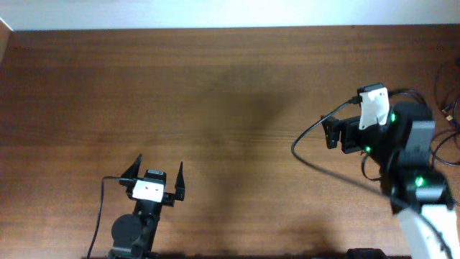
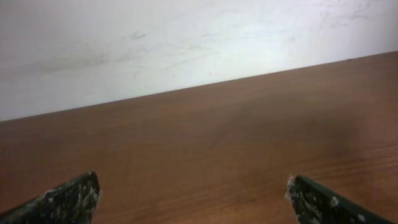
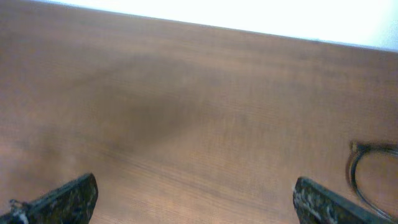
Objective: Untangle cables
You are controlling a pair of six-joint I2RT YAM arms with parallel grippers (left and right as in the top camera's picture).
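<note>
Between the two fingers of my left tool (image 1: 158, 170) lies only bare wood: the jaws stand wide and hold nothing, and in the left wrist view the left tool (image 2: 196, 200) shows just its two dark, scuffed fingertips (image 2: 74, 199) at the lower corners, with the brown bench (image 2: 205, 143) running out ahead to a pale wall (image 2: 186, 43). From overhead this tool sits near the front edge of the bench (image 1: 215, 86), left of centre, pointing toward the far side. My right tool (image 1: 332, 134) hangs over the right part of the bench, pointing left, and it too is spread wide and empty; in the right wrist view the right tool (image 3: 194, 200) shows both tips low in the corners with plain wood grain between them. A thick black wire (image 1: 302, 155) fixed to the right arm bows out over the bench beside that tool. The cables (image 1: 445, 108) lie at the far right edge of the overhead view, behind my right arm, with one loop close by the right tool: thin black cords, looped, one with a small metal-coloured end. At the right edge of the right wrist view a thin dark loop (image 3: 367, 168) rests on the wood; I cannot tell which cord it is.
</note>
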